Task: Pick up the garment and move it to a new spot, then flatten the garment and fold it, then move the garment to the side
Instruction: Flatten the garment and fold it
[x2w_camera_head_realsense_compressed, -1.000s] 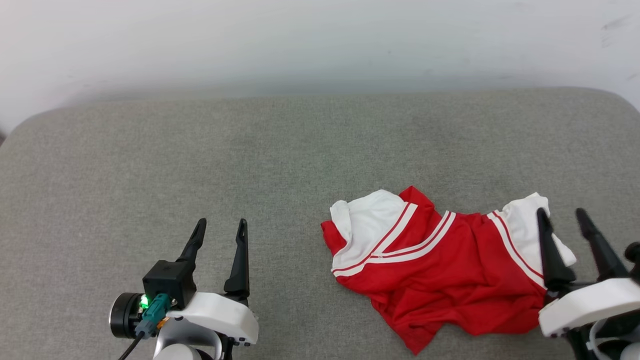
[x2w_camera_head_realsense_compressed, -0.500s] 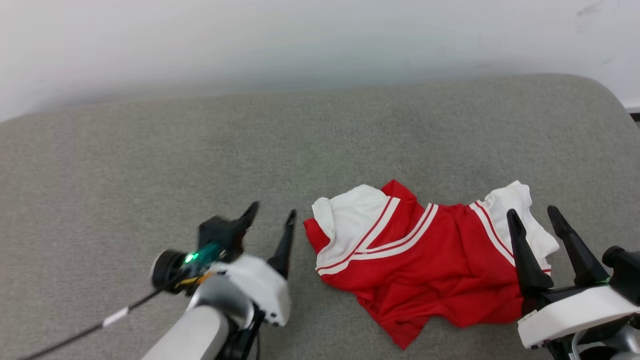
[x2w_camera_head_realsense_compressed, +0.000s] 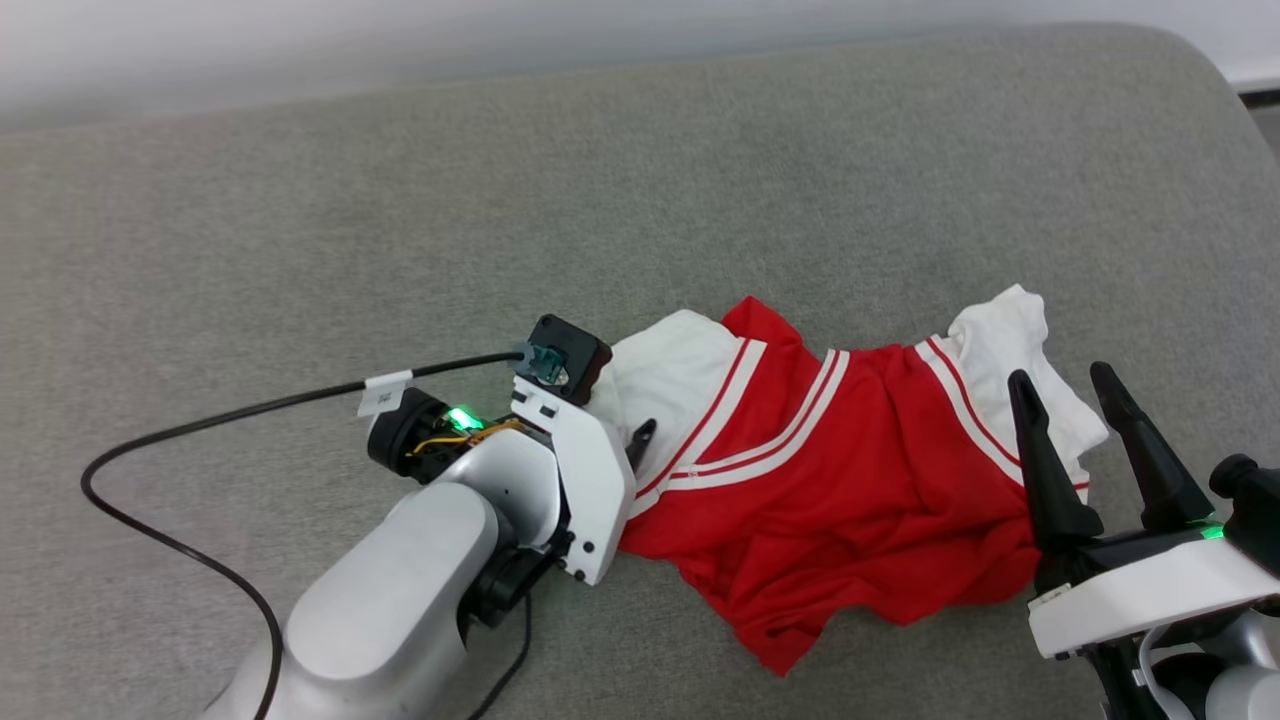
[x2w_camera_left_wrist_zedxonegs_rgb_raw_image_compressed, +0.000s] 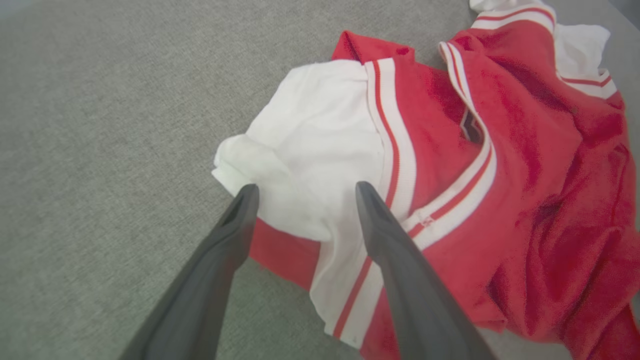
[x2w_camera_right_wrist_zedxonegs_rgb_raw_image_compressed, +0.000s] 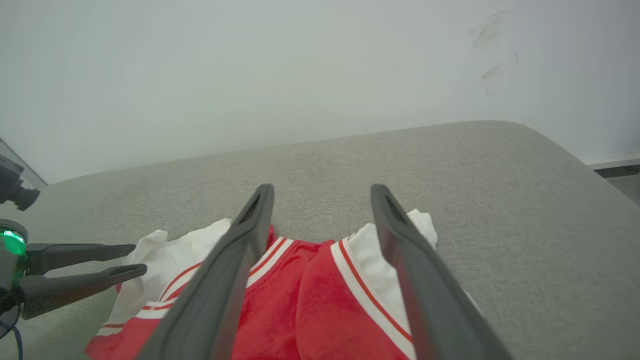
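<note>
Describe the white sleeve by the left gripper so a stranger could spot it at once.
On the wide grey cushion lies a crumpled red shirt. The sleeve is the puffy white patch at its end nearest the open left gripper, edged by red-and-white striped trim. The other white sleeve lies at the opposite end, by the right gripper.

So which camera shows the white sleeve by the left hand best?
The left wrist view: the white sleeve lies close and large, right at the fingertips of the open left hand. The head view shows it partly behind that arm; the right wrist view glimpses it low, at a flat angle.
</note>
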